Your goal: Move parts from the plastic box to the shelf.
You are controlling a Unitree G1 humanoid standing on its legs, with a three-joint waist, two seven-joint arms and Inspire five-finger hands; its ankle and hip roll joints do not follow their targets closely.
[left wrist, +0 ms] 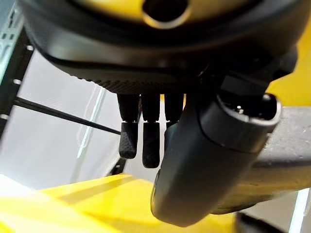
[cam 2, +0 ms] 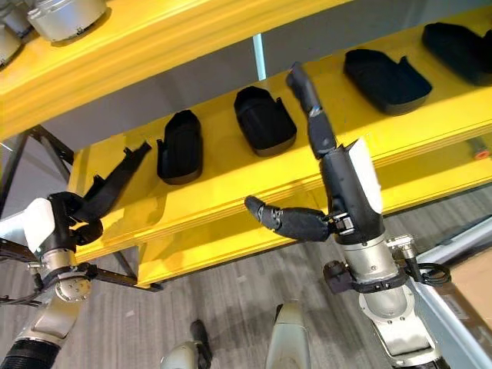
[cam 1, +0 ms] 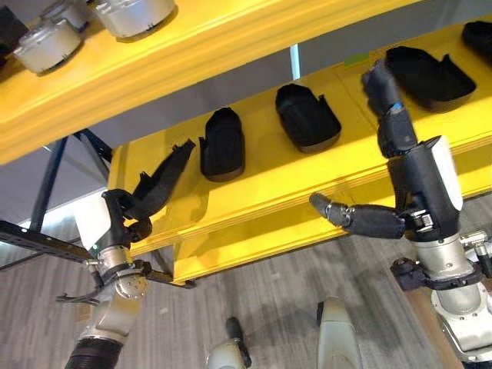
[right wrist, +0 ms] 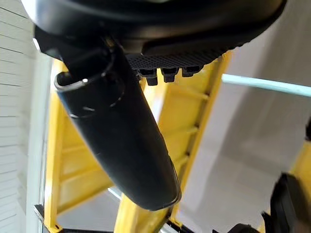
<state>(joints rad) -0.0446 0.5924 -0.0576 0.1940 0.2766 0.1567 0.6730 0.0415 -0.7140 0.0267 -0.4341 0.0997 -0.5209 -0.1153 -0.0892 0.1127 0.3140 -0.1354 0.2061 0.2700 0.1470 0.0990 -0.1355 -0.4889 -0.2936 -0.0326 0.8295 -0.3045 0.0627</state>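
A long flat black part lies tilted over the left end of the yellow shelf board. My left hand is below it, fingers curled round its lower end. On the same board stand black moulded parts: one left of the middle, one in the middle, one to the right. My right hand is raised before the board's front edge, fingers straight up and thumb pointing left, holding nothing.
A higher yellow shelf crosses above and bears silver metal cylinders at its left end. Another black part sits at the far right. A dark metal frame stands left of the shelf. Grey wood-look floor lies below.
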